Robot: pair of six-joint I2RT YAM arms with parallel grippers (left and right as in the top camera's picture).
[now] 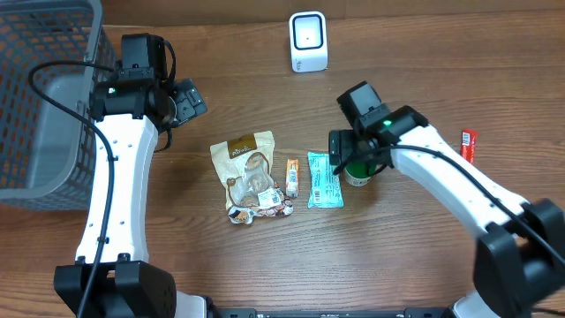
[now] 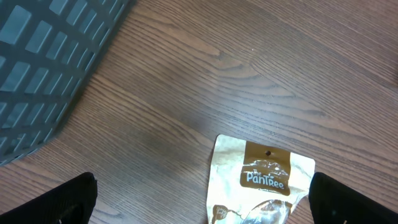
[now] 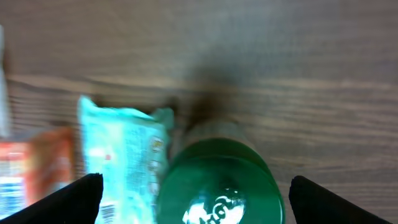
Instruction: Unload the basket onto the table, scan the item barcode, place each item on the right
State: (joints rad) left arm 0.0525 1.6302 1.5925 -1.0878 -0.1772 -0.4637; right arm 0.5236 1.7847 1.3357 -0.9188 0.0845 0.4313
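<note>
A green-capped round container [image 1: 357,176] stands upright on the table, right of a teal packet [image 1: 324,179]. My right gripper [image 1: 350,157] hangs right over it, open. In the right wrist view the green cap [image 3: 221,183] sits between the two dark fingertips [image 3: 78,198], which stand well apart from it. The white barcode scanner [image 1: 308,41] stands at the back centre. My left gripper [image 1: 187,100] is open near the basket, with the top of a brown and cream snack pouch [image 2: 264,177] below it.
A grey mesh basket [image 1: 40,97] fills the far left. The snack pouch [image 1: 247,172], a small orange packet [image 1: 292,177] and the teal packet [image 3: 121,158] lie in a row at the centre. A red stick item [image 1: 468,146] lies at the right.
</note>
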